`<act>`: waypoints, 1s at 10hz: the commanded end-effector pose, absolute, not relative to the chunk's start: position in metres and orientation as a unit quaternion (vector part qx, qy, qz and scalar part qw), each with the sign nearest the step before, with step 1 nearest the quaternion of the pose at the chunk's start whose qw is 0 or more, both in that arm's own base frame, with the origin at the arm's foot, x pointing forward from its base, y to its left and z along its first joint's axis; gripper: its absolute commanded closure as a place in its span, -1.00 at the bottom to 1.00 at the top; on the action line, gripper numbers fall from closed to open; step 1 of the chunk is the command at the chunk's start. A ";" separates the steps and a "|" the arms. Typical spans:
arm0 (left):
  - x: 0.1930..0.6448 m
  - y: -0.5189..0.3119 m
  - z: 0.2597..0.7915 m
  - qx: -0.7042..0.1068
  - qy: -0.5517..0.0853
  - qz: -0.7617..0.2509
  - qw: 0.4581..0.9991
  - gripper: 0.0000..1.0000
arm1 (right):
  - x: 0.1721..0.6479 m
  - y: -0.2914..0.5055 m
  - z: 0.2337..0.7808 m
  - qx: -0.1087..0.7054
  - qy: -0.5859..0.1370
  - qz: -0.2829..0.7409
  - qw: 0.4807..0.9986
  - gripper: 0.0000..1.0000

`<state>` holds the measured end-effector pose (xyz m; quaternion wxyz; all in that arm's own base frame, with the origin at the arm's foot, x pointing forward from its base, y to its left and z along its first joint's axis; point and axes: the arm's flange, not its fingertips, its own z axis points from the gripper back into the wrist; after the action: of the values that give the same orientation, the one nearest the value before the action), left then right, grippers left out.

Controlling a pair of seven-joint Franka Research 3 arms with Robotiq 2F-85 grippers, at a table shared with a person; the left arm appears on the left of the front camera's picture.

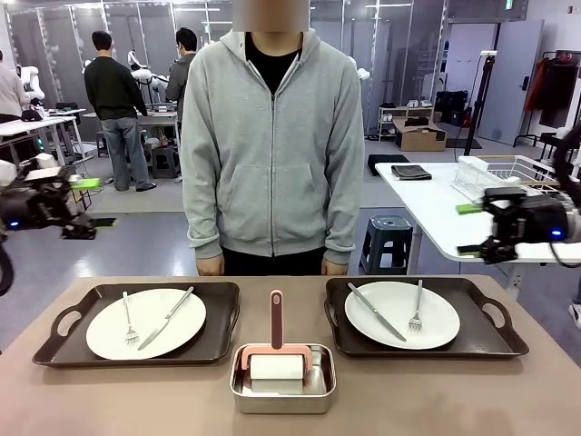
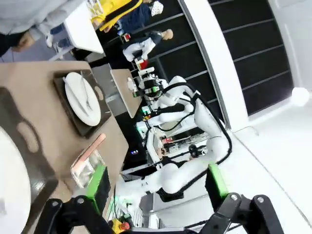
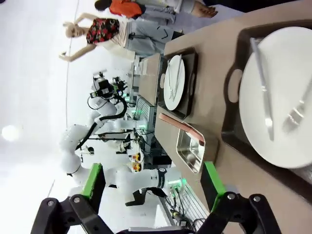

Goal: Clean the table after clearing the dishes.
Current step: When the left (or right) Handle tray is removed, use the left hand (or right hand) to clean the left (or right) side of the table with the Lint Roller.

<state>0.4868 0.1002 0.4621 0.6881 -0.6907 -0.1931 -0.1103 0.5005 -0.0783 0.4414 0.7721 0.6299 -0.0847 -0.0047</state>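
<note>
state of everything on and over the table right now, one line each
left dark brown handled tray: on tan table, loaded with round white plate, metal knife, fork
right dark brown tray: likewise loaded
small square steel pan: between trays, pink-handled tool resting in it
left pincer: open, empty, raised
right pincer: open, empty, raised

No legible text, labels, brands or numbers in any view. Small green sign (image 1: 508, 4) at 1 o'clock, top edge of the front view, is too small to read.
</note>
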 end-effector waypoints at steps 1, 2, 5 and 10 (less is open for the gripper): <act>0.482 0.155 0.470 -0.675 -0.186 -0.076 0.710 -1.00 | 0.495 -0.137 0.435 0.640 -0.078 -0.029 0.764 -1.00; 0.471 0.184 0.469 -0.652 -0.173 -0.052 0.736 -1.00 | 0.486 -0.170 0.426 0.646 -0.085 -0.053 0.756 -1.00; 0.422 0.263 0.473 -0.610 -0.169 0.062 0.772 -1.00 | 0.439 -0.258 0.408 0.639 -0.129 -0.122 0.748 -1.00; 0.360 0.317 0.472 -0.569 -0.192 0.151 0.785 -1.00 | 0.391 -0.314 0.386 0.630 -0.163 -0.183 0.737 -1.00</act>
<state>0.3643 0.3310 0.4666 0.7797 -0.5804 -0.1917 0.1356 0.3954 -0.3135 0.3918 0.7401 0.6289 -0.1558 -0.1800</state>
